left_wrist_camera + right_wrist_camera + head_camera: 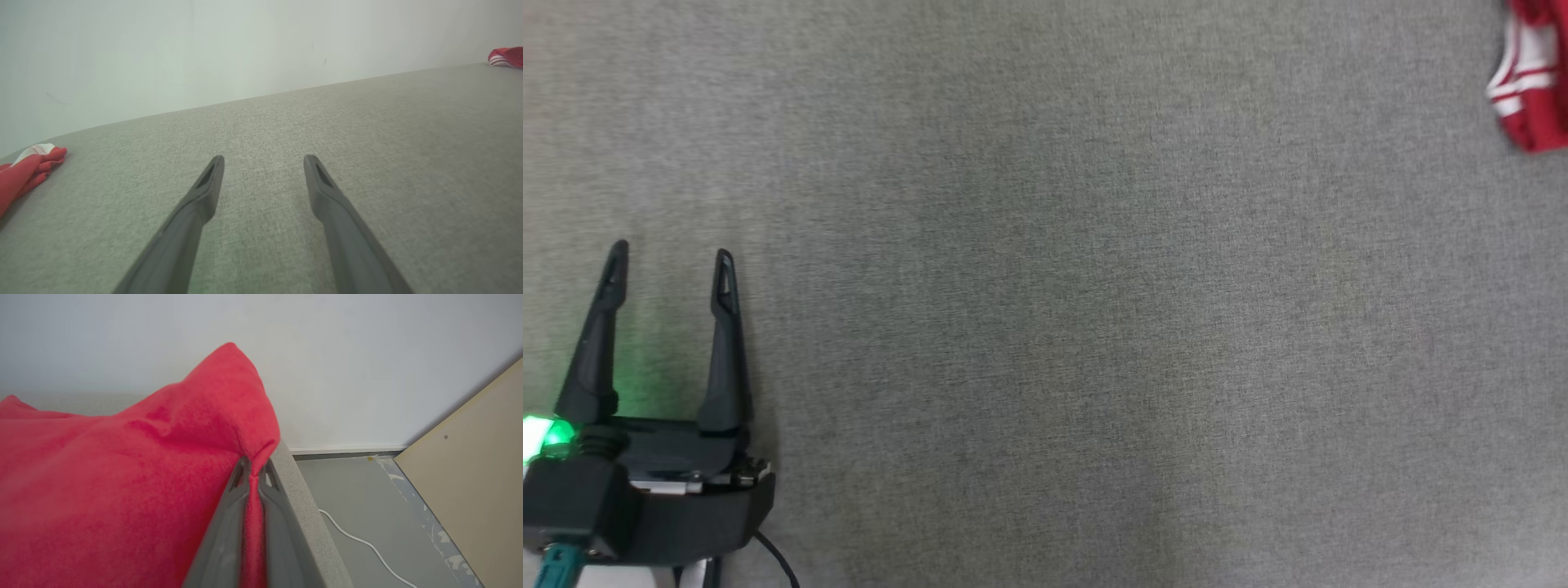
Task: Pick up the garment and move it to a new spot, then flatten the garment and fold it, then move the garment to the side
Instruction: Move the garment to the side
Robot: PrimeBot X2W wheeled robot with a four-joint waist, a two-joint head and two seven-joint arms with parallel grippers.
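Right gripper (253,473) fingers clamped on a fold of soft, limp, light garment (122,477), best gripped at corners; left gripper (671,251) fingers open, empty.

Garment (1534,77) running off head view's right edge, lying at grey surface (1045,327) far right. Pinched fold covering right gripper (253,471) inner faces. Another red cloth (20,175) being cropped by left wrist view's edge.
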